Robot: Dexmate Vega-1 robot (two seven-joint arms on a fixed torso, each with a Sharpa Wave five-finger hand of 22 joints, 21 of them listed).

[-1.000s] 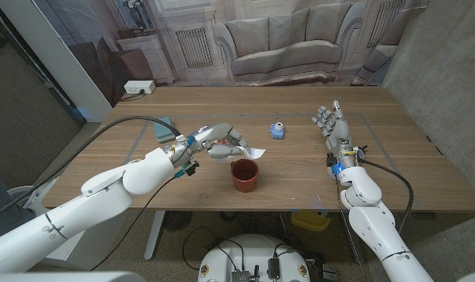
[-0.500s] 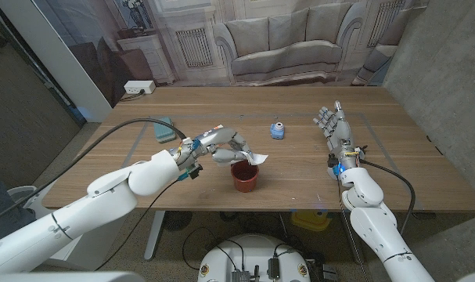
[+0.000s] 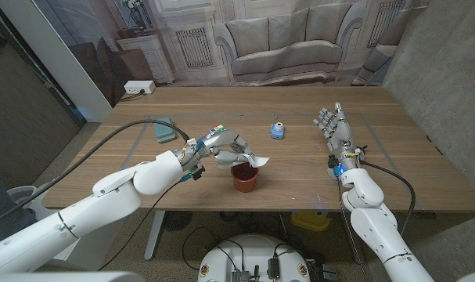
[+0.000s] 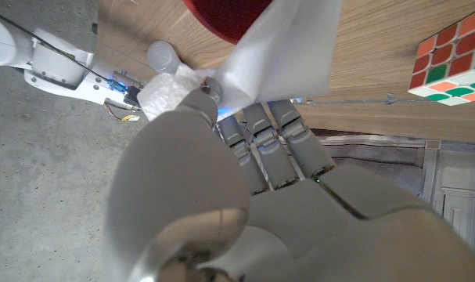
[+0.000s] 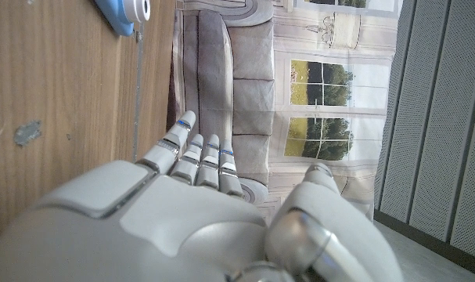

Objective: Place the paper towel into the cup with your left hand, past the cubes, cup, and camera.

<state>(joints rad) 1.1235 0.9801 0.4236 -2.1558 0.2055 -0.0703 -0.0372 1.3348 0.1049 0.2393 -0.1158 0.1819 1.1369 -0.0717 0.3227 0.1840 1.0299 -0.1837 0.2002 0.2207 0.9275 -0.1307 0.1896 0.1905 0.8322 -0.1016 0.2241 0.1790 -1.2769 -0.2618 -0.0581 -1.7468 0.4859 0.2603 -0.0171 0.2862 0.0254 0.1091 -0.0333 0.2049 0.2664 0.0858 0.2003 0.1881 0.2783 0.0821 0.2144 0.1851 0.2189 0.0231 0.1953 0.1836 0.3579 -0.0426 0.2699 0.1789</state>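
Paper towel [image 3: 251, 159] has moved over, apparently above, cup [image 3: 245, 177].

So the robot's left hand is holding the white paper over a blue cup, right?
Not quite: the cup is dark red, not blue, as the head view shows. The rest holds: the left hand holds the white paper towel over it.

A wooden table [image 3: 300, 168] carries a red cup [image 3: 245, 177], a colour cube [image 3: 215, 130], a teal object [image 3: 165, 130], and perhaps a small blue camera [image 3: 277, 130].
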